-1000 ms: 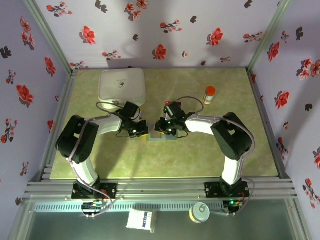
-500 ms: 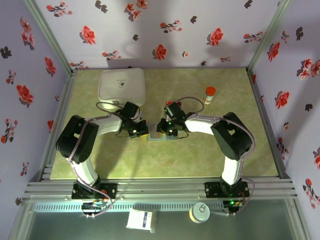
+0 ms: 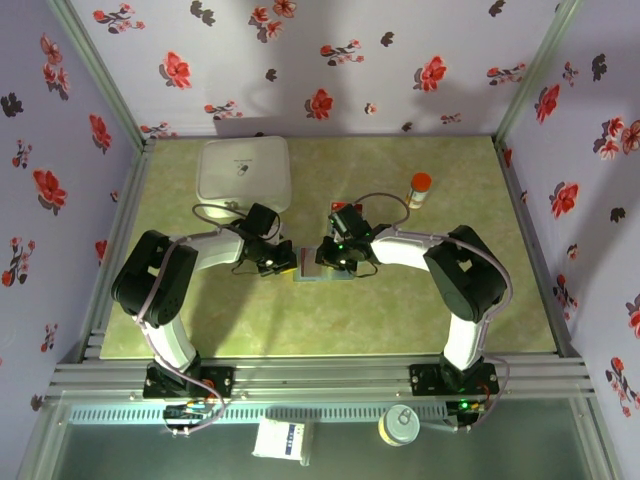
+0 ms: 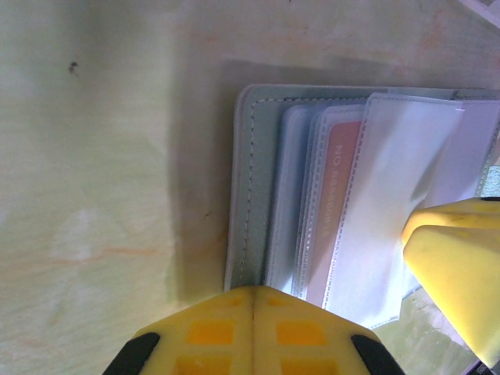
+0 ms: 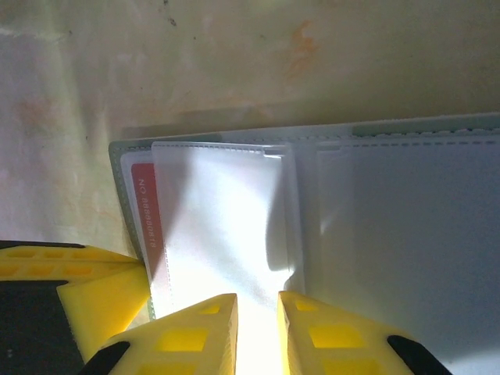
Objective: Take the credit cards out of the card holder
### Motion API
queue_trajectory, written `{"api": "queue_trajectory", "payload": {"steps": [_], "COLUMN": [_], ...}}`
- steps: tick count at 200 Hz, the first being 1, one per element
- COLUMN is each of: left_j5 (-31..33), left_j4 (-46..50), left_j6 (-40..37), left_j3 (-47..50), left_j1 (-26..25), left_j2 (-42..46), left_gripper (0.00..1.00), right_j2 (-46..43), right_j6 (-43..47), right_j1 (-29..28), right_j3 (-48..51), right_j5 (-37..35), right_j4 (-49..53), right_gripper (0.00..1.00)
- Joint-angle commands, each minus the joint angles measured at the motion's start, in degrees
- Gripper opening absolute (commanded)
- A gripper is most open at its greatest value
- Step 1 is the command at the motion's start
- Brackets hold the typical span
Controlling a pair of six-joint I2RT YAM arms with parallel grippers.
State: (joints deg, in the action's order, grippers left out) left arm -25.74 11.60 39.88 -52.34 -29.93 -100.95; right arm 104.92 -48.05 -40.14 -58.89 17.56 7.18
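The card holder (image 3: 322, 274) lies opened flat in the middle of the desk (image 3: 420, 320), its long axis running left to right, with an arm reaching in from either side so that both hands meet over it. The left hand (image 4: 254, 301) has its fingers pressed together on nothing and sits at the holder's left end, seemingly pinning that panel down. The right hand (image 5: 258, 312) hovers over the stack of clear sleeves (image 5: 219, 226) with only a slim gap between its fingers; a sleeve's edge runs into that gap, but I cannot tell whether it is actually clamped. The red-orange card (image 4: 344, 195) sits tucked in a sleeve on the left panel, left of the right hand and close to the left one. By my reckoning the right hand must peel the sleeve aside towards the right before that card can be drawn out.
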Motion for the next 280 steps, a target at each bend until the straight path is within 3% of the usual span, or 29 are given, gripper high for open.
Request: {"api": "queue_trajectory", "payload": {"steps": [1,99,154,280], "left_j5": [-0.3,1.9,-0.7,-1.0], "left_j4": [1.5,2.8,0.9,-1.9], "left_j6": [-1.4,-0.9,2.9,4.9], "left_j3": [-0.1,-1.4,-3.3,-6.0], "left_j1": [0.4,0.8,0.5,-2.6], "left_j2": [-0.5,4.3,5.7,-1.1], "left_gripper": [0.0,0.0,0.0,0.28], "right_j2": [-1.7,-1.7,-1.7,-1.0], "right_j6": [0.6,0.2,-0.4,-6.6], "right_j1": [-0.1,0.2,1.0,5.1], "right_j3": [0.6,2.4,4.1,10.5], "right_j5": [-1.9,-0.9,0.6,9.4], "right_j4": [1.2,-0.8,-3.3,-17.4], "right_gripper": [0.22,0.16,0.15,0.14]}}
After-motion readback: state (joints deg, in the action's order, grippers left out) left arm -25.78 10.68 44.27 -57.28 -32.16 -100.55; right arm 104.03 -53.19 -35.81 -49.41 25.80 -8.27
